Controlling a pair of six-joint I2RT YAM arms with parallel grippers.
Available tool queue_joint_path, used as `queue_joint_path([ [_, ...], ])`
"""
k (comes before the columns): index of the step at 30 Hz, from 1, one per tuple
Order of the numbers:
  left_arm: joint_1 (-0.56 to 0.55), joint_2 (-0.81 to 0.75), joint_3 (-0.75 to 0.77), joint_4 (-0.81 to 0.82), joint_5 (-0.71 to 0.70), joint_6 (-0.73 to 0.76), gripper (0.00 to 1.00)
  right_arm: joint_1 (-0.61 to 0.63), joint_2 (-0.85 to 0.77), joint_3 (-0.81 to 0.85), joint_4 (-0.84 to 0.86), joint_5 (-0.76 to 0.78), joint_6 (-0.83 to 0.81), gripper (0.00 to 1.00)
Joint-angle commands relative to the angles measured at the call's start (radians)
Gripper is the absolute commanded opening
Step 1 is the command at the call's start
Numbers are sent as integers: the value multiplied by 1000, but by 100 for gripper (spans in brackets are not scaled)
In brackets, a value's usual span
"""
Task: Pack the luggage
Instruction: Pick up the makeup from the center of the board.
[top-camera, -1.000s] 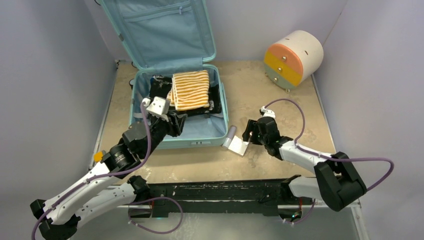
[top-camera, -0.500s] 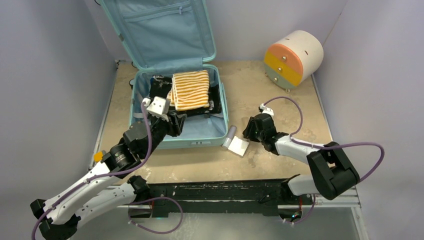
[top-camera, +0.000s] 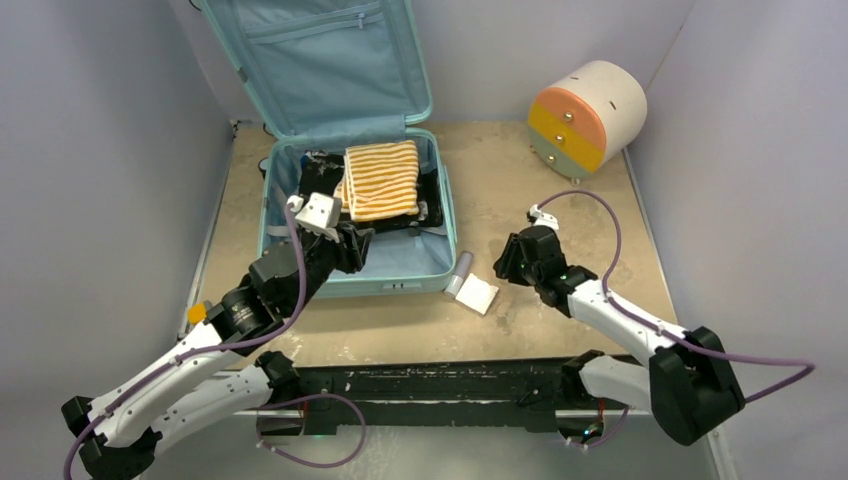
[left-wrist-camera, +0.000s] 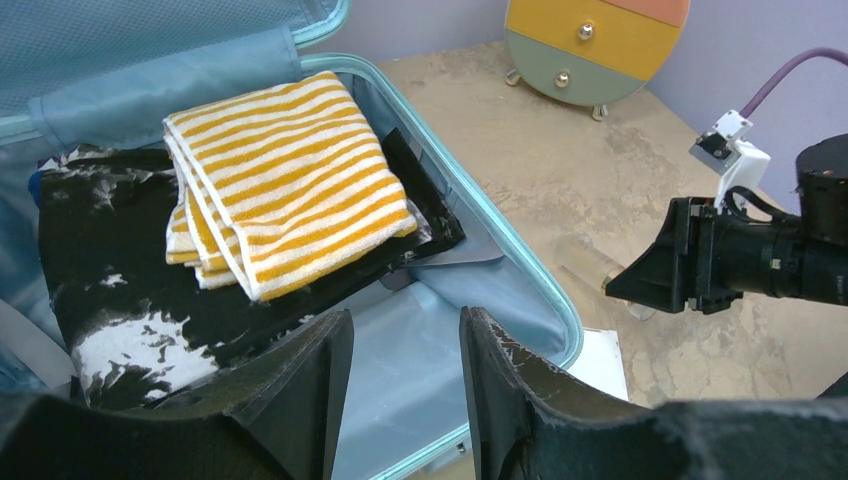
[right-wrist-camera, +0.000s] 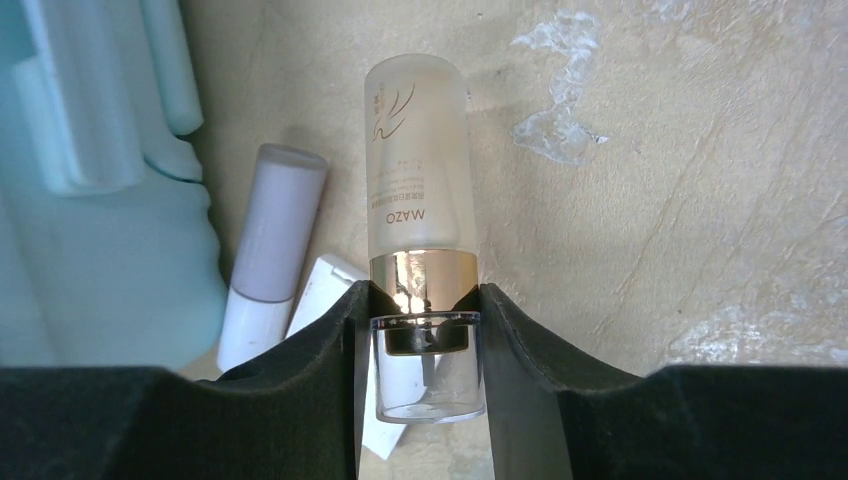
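Yep, got a frosted bottle (right-wrist-camera: 418, 170) pinched at its cap in the right gripper (right-wrist-camera: 422, 297), open luggage (top-camera: 320, 80) just left of it. Got the left gripper (left-wrist-camera: 405, 345) spread above the luggage's near end, striped towel (left-wrist-camera: 290, 180) ahead.

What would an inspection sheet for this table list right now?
Surface: tan stained tabletop.
Job's things: pale teal hard-shell suitcase open, holding an orange-striped folded towel on black patterned cloth.
Clutter: lilac-capped white tube and flat white box beside suitcase; round cream drawer unit far right.
Grippers: left gripper open, empty, over suitcase; right gripper shut on a frosted gold-collared pump bottle.
Cables: purple cables looping off both arms.
Surroundings: plain grey walls.
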Motion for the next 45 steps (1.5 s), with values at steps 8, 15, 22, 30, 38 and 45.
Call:
queue_joint_path([
  [8,-3,-13,49,14,-12,-14,46,-3,-77,133,-151,31,-11,27],
  [15,-1,-13,54,12,-8,-15,46,-3,-92,115,-160,69,-31,27],
  [22,-1,-14,51,10,-11,-20,46,-7,34,111,-78,59,5,26],
  [30,-2,2,55,2,-14,-20,46,-8,122,83,17,180,119,26],
  [38,-2,1,54,7,-46,-35,46,-8,199,47,49,297,379,30],
  [45,-1,0,56,4,-50,-40,46,-8,285,62,48,244,428,52],
])
